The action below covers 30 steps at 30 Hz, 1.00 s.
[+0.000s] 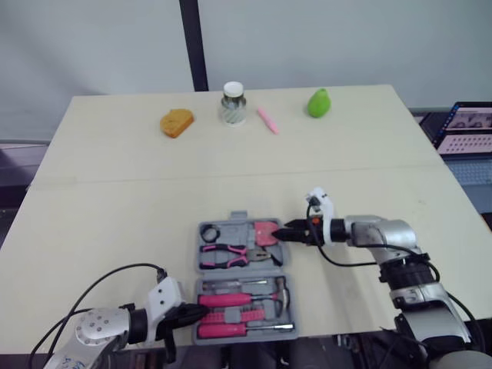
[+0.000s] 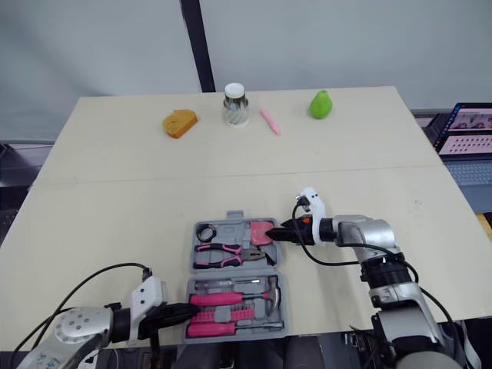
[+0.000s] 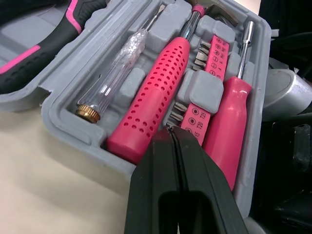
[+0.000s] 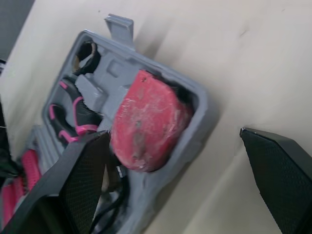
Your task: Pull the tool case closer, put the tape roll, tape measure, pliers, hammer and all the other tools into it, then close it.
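Note:
The grey tool case (image 1: 243,272) lies open near the table's front edge. Its far half holds a black tape roll (image 1: 211,231), pink-handled pliers (image 1: 224,254) and a pink tape measure (image 4: 146,122). The near half holds a pink hammer (image 1: 238,298), a pink screwdriver (image 3: 229,126), a clear-handled screwdriver (image 3: 122,58) and a bit strip (image 3: 212,63). My left gripper (image 3: 175,141) is shut with nothing in it, its tip at the case's near-left rim. My right gripper (image 1: 286,231) is open at the case's right side. One finger (image 4: 83,180) is over the case beside the tape measure, the other off the case over the table.
Along the table's far side sit an orange slice-shaped object (image 1: 177,122), a lidded jar (image 1: 233,104), a pink pen (image 1: 267,120) and a green pear-shaped object (image 1: 319,102). A laptop screen (image 1: 465,129) stands off the table's right edge. Bare tabletop lies left and right of the case.

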{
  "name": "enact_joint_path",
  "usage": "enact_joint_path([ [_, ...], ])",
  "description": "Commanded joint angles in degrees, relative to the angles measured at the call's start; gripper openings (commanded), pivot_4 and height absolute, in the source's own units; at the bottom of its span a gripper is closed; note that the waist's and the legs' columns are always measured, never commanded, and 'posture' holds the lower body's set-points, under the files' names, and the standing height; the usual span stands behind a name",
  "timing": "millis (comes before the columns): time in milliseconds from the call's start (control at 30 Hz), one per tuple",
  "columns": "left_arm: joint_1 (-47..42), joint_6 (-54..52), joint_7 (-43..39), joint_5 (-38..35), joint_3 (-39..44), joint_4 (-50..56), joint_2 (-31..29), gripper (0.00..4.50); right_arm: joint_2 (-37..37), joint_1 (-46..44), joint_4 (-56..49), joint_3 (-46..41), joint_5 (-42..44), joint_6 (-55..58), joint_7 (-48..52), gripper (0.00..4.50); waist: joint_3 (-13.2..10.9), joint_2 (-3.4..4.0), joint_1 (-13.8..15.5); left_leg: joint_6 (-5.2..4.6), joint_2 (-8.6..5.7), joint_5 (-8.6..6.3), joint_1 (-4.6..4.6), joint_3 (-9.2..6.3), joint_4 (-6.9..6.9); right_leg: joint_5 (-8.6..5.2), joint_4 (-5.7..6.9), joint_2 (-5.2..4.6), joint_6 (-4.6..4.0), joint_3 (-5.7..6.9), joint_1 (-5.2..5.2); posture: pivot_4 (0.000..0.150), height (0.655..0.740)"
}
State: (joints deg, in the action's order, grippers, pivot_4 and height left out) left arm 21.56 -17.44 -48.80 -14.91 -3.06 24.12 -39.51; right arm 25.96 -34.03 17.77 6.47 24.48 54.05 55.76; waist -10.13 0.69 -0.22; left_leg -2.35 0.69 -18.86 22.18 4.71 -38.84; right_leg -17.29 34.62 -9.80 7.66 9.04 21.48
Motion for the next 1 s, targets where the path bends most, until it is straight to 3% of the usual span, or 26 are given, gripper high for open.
enact_joint_path([
  [33, 1.18, 0.47, 0.06, 1.24, -0.91, -0.8, -0.5, 0.0, -0.92, 0.65, -1.31, 1.37, 1.79, 3.43, 1.62, 4.49, 0.0, 0.0, -0.07, 0.02, 0.03, -0.01, -0.01, 0.01, 0.0, 0.0, 0.0, 0.02, -0.01, 0.0, 0.0, 0.15, 0.74],
  [467, 1.27, 1.33, 0.15, 1.08, -0.6, -1.89, -0.26, 0.0, -2.51, -1.22, -0.47, -1.64, 4.0, 2.81, 3.14, 4.49, -0.01, 0.01, -0.17, 0.05, 0.15, -0.06, -0.03, 0.25, 0.01, -0.02, 0.0, 0.09, -0.04, -0.13, 0.13, 0.15, 0.74],
  [1000, -1.77, 0.91, 0.68, -0.83, -0.49, -3.56, 1.8, 0.0, 0.34, 0.58, -13.9, -1.27, 9.84, 6.46, 6.26, 4.49, -0.04, 0.06, -0.14, 0.08, 0.22, -0.1, -0.02, 0.36, 0.03, -0.03, 0.0, 0.14, -0.06, -0.17, 0.22, 0.15, 0.74],
])
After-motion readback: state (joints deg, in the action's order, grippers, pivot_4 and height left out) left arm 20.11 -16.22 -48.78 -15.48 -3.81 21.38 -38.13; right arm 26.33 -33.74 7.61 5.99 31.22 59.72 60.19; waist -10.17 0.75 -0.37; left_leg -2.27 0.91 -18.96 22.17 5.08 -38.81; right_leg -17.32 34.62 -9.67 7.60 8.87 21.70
